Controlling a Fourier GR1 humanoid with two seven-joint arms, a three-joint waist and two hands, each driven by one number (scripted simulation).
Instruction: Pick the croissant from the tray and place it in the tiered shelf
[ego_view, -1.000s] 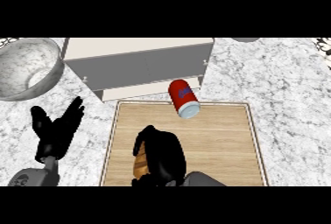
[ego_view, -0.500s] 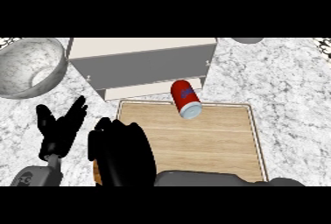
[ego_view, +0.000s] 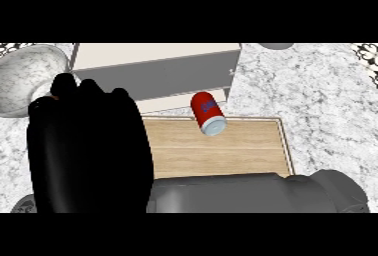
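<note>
Marble counter (ego_view: 325, 100), wooden tray (ego_view: 221, 150) – red can (ego_view: 207, 112), right hand (ego_view: 88, 150) grip hidden

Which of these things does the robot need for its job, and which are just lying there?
For the job: tray, tiered shelf, right hand; the croissant is hidden.
Just lying about: red can, mottled bowl.

Tabletop (ego_view: 325, 100): white marble, grey veining. Tray (ego_view: 221, 150): pale wood grain, light rim. Can (ego_view: 207, 113): red, blue lettering, silvery end. Tiered shelf (ego_view: 159, 75): cream top, grey face. Bowl (ego_view: 22, 80): mottled grey-white. Hand (ego_view: 88, 150): black. Forearm (ego_view: 251, 192): grey.
</note>
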